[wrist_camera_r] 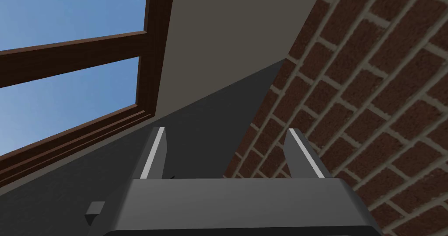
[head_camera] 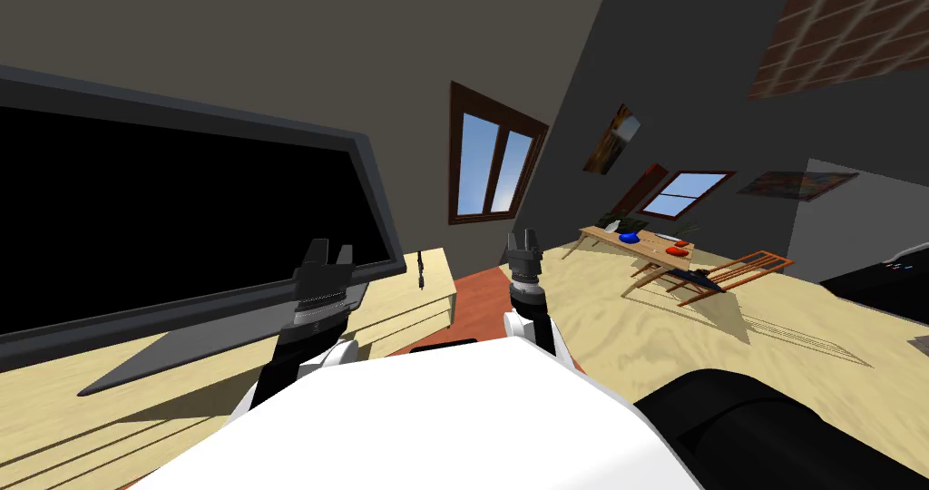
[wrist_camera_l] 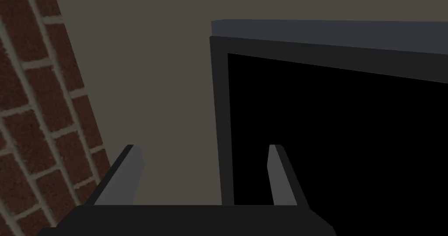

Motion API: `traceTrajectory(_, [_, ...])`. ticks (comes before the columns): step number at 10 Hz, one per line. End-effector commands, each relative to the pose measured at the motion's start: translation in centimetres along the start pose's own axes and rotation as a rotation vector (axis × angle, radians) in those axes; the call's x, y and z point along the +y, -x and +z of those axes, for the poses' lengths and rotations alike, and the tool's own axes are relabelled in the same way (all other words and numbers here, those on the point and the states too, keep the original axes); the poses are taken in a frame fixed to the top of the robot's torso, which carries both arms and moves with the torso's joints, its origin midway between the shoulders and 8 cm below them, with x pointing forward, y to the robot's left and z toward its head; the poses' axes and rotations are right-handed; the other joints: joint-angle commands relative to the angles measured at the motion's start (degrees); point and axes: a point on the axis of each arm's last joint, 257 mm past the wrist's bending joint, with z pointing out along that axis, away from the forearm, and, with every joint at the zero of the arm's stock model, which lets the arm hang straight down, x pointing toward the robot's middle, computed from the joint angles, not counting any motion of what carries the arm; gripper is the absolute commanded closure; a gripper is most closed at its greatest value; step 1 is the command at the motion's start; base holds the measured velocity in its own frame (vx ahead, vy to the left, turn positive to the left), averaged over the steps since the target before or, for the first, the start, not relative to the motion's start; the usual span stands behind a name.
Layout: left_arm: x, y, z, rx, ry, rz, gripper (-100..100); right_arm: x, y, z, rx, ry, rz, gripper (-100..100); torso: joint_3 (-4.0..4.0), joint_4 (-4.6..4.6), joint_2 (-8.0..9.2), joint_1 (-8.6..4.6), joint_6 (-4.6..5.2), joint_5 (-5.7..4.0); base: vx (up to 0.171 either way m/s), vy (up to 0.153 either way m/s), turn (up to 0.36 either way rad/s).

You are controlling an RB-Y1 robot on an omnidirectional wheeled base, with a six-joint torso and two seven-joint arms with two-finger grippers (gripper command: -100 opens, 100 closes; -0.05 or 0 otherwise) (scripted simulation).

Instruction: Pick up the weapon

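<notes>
Dark weapon at cabinet end, left claw, right claw spread

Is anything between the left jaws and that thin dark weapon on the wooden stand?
Nothing visible stands between them. The weapon sits at the end of the stand, just past the television, whose lower corner is close beside the path. The left jaws hang open before the screen.

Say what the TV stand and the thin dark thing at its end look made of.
The TV stand looks like pale wood with a matte finish; grain lines run along its top. The thin dark object on the stand's end is dark and dull, possibly metal, but it is too small to tell.
</notes>
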Motion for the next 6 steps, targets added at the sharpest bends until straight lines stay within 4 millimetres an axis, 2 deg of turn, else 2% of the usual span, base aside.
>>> traceTrajectory(1, [1.0,-0.6,-0.4,0.045,0.026,0.016,-100,0.0,0.0,0.0,0.000,0.000,0.000,0,0.00,0.00,0.00,0.00,0.00,0.00,0.002,-0.030,-0.112])
traceTrajectory(3, [2.5,-1.3,-1.2,0.098,0.065,0.035,-100,0.0,0.0,0.0,0.000,0.000,0.000,0,-0.02,-0.01,-0.03,-0.15,0.01,-0.03,0.007,-0.053,-0.090])
traceTrajectory(6, [6.1,-2.4,-3.4,0.199,0.159,0.070,-100,0.0,0.0,0.0,0.000,0.000,0.000,0,0.01,0.00,0.02,-0.25,0.01,-0.06,-0.004,-0.069,-0.120])
